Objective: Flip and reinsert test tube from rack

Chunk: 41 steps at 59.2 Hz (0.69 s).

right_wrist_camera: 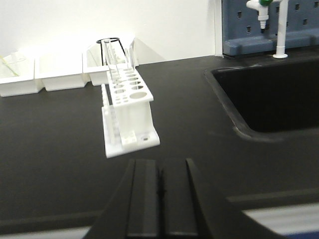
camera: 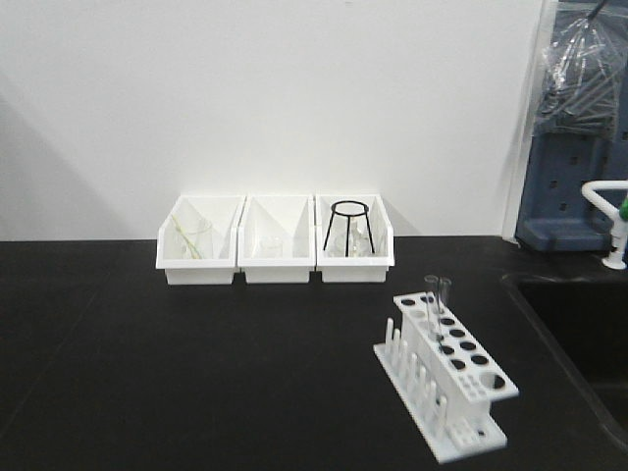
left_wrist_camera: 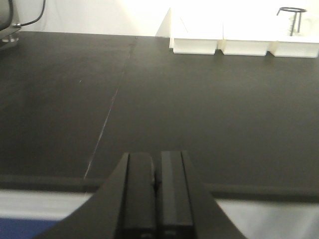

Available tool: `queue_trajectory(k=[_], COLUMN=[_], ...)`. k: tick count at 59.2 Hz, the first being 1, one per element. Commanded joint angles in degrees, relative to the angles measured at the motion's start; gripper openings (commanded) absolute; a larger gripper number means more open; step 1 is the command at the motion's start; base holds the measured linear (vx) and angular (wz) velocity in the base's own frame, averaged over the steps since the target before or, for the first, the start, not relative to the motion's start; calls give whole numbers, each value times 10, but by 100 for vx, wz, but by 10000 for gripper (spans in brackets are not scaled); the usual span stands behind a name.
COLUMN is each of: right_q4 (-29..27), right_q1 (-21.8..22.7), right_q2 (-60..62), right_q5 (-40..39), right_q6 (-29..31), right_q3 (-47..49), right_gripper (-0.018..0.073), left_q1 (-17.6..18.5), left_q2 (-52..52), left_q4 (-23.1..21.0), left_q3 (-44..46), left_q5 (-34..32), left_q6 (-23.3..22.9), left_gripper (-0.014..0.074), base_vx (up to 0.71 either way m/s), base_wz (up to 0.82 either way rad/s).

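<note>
1. Exterior front-facing view: the black counter [camera: 196,373] runs along a white wall. Neither arm shows in this view.
2. The rack [camera: 461,358] is white and stands toward the counter's front right corner, just beside the rim of the sink [camera: 579,324]. It is set at an angle to the counter's front edge. Its top plate has two rows of round holes, and the short pegs [camera: 417,378] run along its left side.
3. Two clear test tubes [camera: 432,294] stand upright, side by side, in holes at the rack's far end. The other holes look empty.
4. Three white open-front bins sit in a row touching one another at the counter's back edge. The left bin [camera: 201,270] holds glassware, the middle bin [camera: 278,270] holds something small and clear, and the right bin [camera: 353,270] holds a black wire tripod [camera: 350,221].
5. A white faucet [camera: 613,221] with a green tip stands behind the sink.
6. Right wrist view: the right gripper [right_wrist_camera: 160,174] is at the counter's front edge, its jaws clenched with nothing between them. The rack [right_wrist_camera: 127,107] is ahead and slightly left, apart from the gripper.
7. Left wrist view: the left gripper [left_wrist_camera: 157,174] is at the front edge over bare counter, jaws clenched together and empty. The bins are well apart, at the back right.
</note>
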State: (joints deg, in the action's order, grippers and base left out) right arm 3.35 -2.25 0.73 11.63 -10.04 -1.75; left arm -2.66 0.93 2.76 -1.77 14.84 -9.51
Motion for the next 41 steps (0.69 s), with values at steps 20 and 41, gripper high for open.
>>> queue_trajectory(k=[20, 41], right_q4=[5, 5], right_q1=[3, 3], right_q2=[4, 4], right_q5=[-49, -49], right_q6=[7, 7], right_q3=[-1, -1], right_gripper=[-11, -11], left_q1=[5, 5], left_q2=[7, 7], left_q4=[-3, -3], left_q3=[-1, -1], left_q5=[-45, -45], left_q6=[0, 0], left_gripper=[-6, -6], base_vx=[37, 20], base_wz=[-2, -4])
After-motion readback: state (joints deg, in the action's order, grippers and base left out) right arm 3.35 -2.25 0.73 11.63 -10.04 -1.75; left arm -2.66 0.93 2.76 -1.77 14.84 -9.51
